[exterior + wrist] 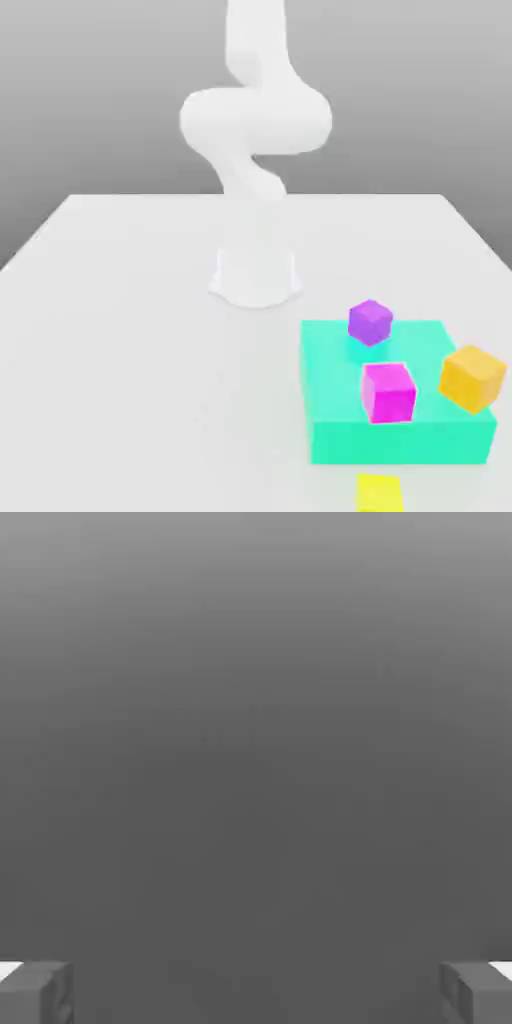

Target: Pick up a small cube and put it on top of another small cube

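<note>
The small yellow cube [379, 493] sits on the white bench [130, 380], just in front of a big teal block [335, 425], near the exterior view's right. On the teal block rest a pink cube [389, 392] and a purple cube [370, 322]. An orange cube [471, 377] sits tilted at the block's edge on the exterior view's right. The white robot arm [255, 120] stands behind them in the middle of the bench. The hand [256, 992] is wide open, its two grey fingers [35, 992] far apart, and it holds nothing.
</note>
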